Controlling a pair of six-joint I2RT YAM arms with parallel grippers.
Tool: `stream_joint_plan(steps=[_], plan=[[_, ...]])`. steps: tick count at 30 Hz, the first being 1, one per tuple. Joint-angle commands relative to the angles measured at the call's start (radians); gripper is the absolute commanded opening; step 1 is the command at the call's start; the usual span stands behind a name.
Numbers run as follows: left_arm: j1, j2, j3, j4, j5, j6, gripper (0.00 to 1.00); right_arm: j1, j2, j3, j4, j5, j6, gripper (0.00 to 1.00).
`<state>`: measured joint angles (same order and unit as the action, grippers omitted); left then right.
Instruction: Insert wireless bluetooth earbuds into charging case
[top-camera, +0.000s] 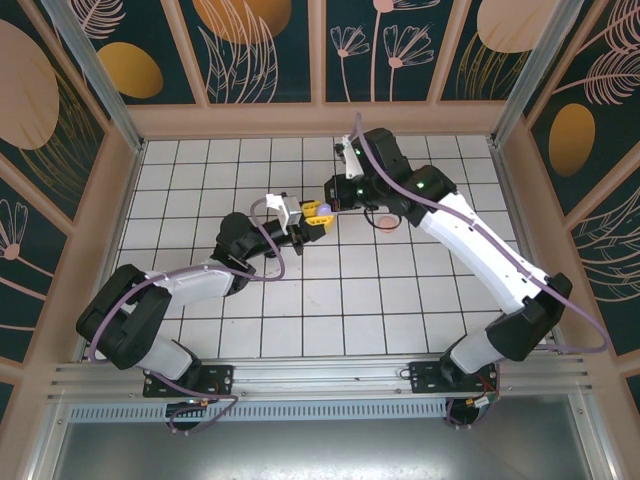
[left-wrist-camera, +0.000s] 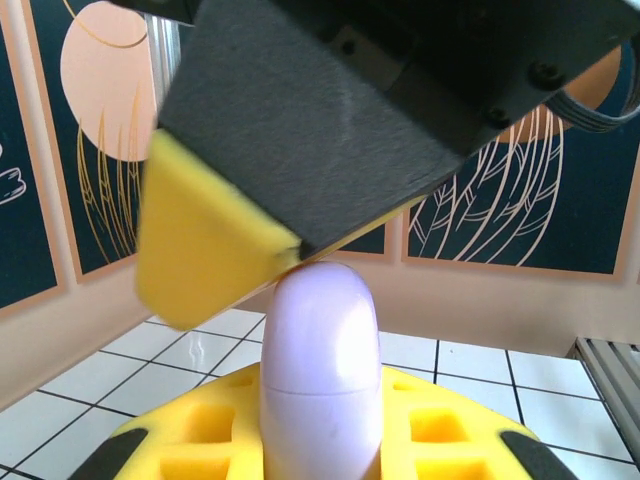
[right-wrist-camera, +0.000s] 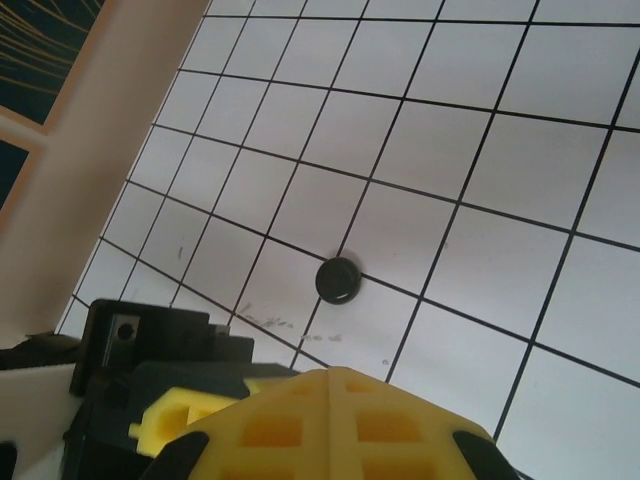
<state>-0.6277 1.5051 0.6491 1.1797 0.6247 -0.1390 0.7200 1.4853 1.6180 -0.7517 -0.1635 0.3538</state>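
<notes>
Above the lilac case, clamped upright in the narrowed jaws of the left gripper, the right gripper is shut and touches its top. It holds no earbud. Best to steady the case, stay centred and press gently.

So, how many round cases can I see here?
3. A lilac case is held in the left end effector; a black case lies on the tiles; a pink case lies on the tiles beneath the right arm. The arms may hide more.
</notes>
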Motion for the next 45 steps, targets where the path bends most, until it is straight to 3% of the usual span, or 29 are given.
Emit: stream_joint_plan(steps=[1, 5, 10, 13, 19, 22, 28, 34, 45], plan=[[0.009, 0.012, 0.04, 0.034, -0.035, -0.001, 0.0, 0.006, -0.053, -0.039, -0.018, 0.039, 0.038, 0.0], [0.008, 0.023, 0.035, 0.039, -0.056, -0.042, 0.0, -0.06, -0.137, -0.091, 0.035, 0.141, 0.117, 0.04], [0.009, 0.039, 0.004, 0.027, -0.146, -0.172, 0.0, -0.162, -0.263, -0.281, 0.154, 0.151, 0.188, 0.27], [0.008, 0.059, 0.01, -0.055, -0.189, -0.281, 0.0, -0.168, -0.291, -0.402, 0.199, 0.155, 0.207, 0.37], [0.009, 0.156, 0.098, -0.318, -0.198, -0.505, 0.0, -0.168, -0.319, -0.585, 0.287, 0.174, 0.251, 0.47], [0.009, 0.236, 0.155, -0.431, -0.2, -0.58, 0.0, -0.168, -0.319, -0.626, 0.311, 0.193, 0.261, 0.49], [0.008, 0.345, 0.168, -0.43, -0.229, -0.724, 0.0, -0.168, -0.314, -0.655, 0.323, 0.215, 0.263, 0.5], [0.006, 0.444, 0.256, -0.552, -0.238, -0.763, 0.01, -0.168, -0.316, -0.672, 0.327, 0.22, 0.261, 0.5], [0.007, 0.538, 0.317, -0.665, -0.258, -0.794, 0.2, -0.168, -0.329, -0.683, 0.329, 0.221, 0.26, 0.5]])
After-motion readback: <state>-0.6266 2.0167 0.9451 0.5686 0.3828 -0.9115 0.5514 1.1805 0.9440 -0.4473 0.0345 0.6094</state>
